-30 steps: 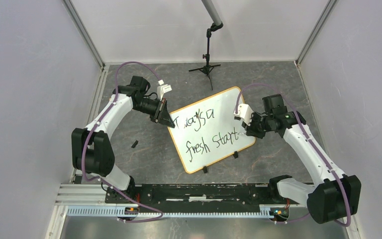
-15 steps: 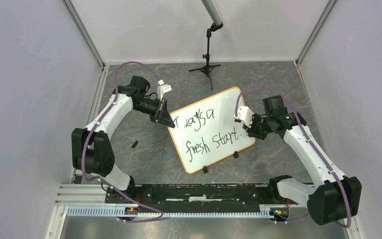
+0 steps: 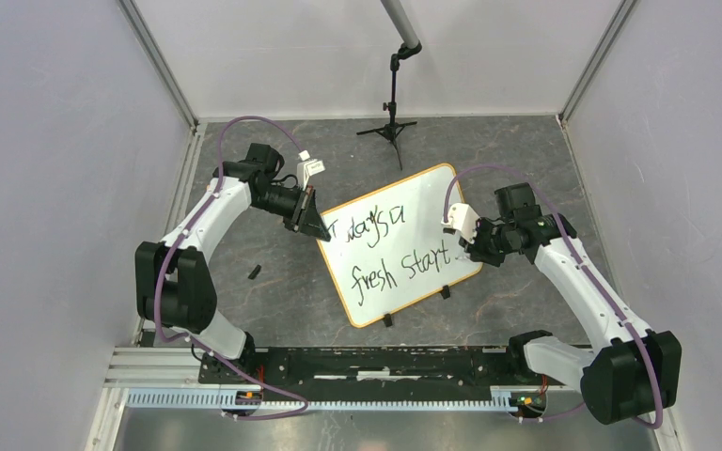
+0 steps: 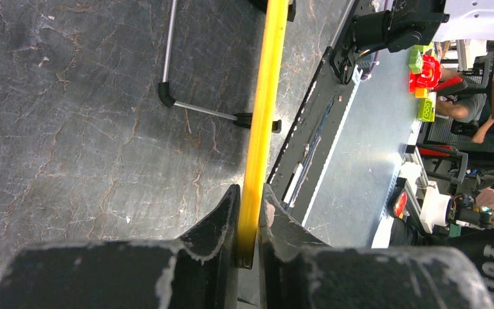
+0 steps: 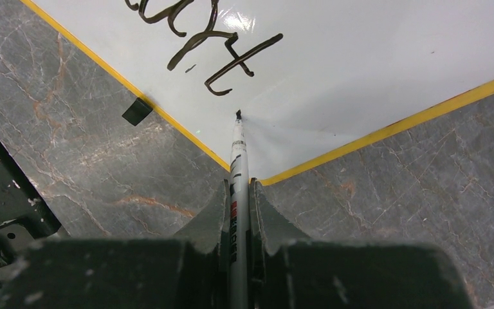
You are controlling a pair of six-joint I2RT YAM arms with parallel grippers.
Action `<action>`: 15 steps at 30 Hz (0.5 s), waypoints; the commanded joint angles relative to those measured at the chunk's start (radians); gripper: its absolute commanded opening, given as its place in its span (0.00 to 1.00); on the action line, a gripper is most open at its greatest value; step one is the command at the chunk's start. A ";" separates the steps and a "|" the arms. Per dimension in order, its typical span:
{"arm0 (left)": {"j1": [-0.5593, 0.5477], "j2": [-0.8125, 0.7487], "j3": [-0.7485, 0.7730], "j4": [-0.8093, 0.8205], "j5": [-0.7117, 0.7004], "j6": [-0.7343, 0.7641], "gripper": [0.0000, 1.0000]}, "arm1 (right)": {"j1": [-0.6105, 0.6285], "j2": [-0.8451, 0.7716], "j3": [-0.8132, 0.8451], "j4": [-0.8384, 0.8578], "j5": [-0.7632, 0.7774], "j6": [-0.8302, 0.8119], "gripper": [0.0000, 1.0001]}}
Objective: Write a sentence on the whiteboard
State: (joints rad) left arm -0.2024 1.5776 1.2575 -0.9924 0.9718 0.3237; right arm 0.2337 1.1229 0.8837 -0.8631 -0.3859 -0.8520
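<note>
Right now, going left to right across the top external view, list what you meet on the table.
small black piece → left tool, clamped on the whiteboard edge → the sentence → right tool, gripping a marker

The flat white rectangular whiteboard (image 3: 412,193) is propped at a tilt on the grey marbled surface (image 3: 273,301), just right of the left pincer (image 3: 312,221) and left of the right pincer (image 3: 461,246).

Bright even light; soft glare on the whiteboard (image 5: 366,61)
</note>
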 commanded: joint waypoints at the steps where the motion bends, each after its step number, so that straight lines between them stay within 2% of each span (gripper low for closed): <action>1: -0.014 0.011 -0.011 0.051 -0.120 0.081 0.03 | -0.002 -0.008 0.041 -0.002 -0.004 -0.020 0.00; 5: -0.015 0.006 -0.006 0.052 -0.119 0.076 0.15 | -0.002 -0.019 0.112 -0.085 -0.073 -0.046 0.00; 8: -0.014 -0.006 -0.003 0.051 -0.111 0.073 0.34 | -0.003 -0.019 0.183 -0.138 -0.122 -0.059 0.00; 15: -0.008 -0.064 0.058 0.052 -0.074 0.015 0.67 | -0.002 0.024 0.323 -0.179 -0.217 -0.024 0.00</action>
State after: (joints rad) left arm -0.2119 1.5753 1.2579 -0.9695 0.9058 0.3420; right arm 0.2337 1.1240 1.1233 -1.0058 -0.5091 -0.8913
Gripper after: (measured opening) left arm 0.608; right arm 0.121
